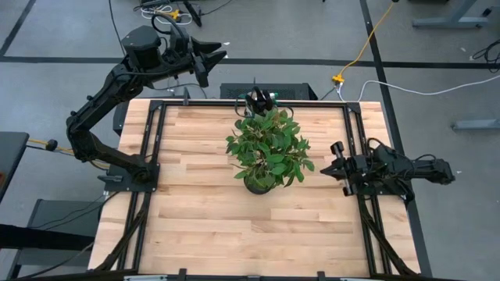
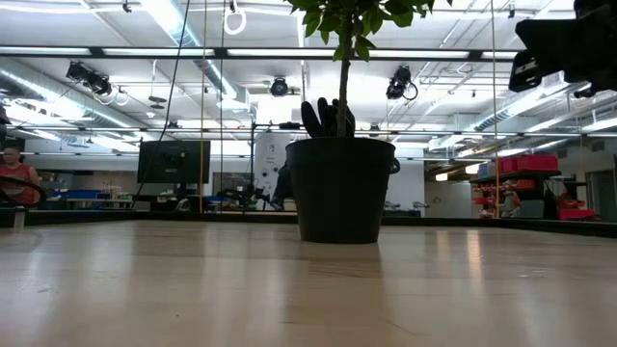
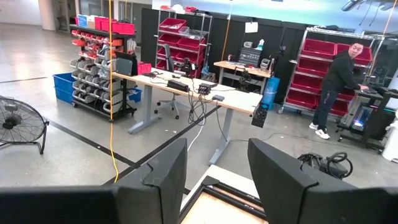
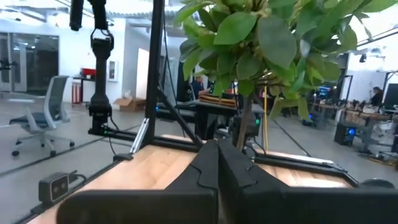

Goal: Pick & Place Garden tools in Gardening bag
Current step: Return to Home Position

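High view: the gardening bag [image 1: 258, 100] sits at the far edge of the counter [image 1: 195, 226] behind the potted plant [image 1: 269, 148], dark from above, black gloves [image 2: 323, 118] poking out; left tool [image 1: 212, 61] spread beyond the far-left corner; right tool [image 1: 332, 165] pressed together at the right edge

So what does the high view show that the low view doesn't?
Only the high view: the whole table, both arms, the left gripper out beyond the table's far edge, and the right gripper at the right edge, facing the plant. Only the low view: the pot side-on, the room behind, and a person at far left. Both: the plant, the tabletop, and a dark thing behind the plant.
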You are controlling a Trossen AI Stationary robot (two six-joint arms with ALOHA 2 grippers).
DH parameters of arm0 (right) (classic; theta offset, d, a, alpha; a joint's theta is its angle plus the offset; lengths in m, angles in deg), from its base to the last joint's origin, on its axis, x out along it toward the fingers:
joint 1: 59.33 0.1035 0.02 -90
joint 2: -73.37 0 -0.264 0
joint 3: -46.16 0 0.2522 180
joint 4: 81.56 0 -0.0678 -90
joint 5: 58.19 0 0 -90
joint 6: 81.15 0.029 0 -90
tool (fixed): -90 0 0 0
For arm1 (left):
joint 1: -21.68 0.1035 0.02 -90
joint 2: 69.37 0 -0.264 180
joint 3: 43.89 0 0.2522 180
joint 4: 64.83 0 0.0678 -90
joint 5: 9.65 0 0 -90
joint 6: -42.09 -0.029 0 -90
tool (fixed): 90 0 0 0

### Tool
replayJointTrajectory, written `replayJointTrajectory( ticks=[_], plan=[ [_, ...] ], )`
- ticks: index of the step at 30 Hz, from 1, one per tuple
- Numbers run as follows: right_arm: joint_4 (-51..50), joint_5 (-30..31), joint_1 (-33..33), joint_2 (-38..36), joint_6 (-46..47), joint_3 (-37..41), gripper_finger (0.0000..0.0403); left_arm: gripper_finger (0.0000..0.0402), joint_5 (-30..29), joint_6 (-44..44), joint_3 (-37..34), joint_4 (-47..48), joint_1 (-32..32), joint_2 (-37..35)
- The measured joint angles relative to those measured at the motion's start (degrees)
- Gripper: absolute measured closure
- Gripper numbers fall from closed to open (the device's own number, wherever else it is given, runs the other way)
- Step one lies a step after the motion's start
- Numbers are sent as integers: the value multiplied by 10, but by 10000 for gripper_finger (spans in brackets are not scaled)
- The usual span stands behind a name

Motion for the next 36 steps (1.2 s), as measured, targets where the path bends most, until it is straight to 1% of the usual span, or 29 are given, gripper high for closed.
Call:
replayJointTrajectory(
  ticks=[11, 13, 19, 24, 30, 36],
  plan=[
    [-73, 7, 18, 0, -35, 0, 403, 225, 0, 0, 0, 0, 0, 0],
    [-91, 16, 19, 0, -41, 0, 403, 225, 0, 0, 0, 0, 0, 0],
    [-98, 65, 19, 0, -43, 0, 403, 225, 0, 0, 0, 0, 0, 0],
    [-101, 83, 19, 0, -41, 0, 403, 225, 0, 0, 0, 0, 0, 0],
    [-109, 122, 17, 0, -42, 0, 403, 225, 0, 0, 0, 0, 0, 0],
    [-110, 130, 7, 0, -37, 0, 403, 225, 0, 0, 0, 0, 0, 0]
  ],
)
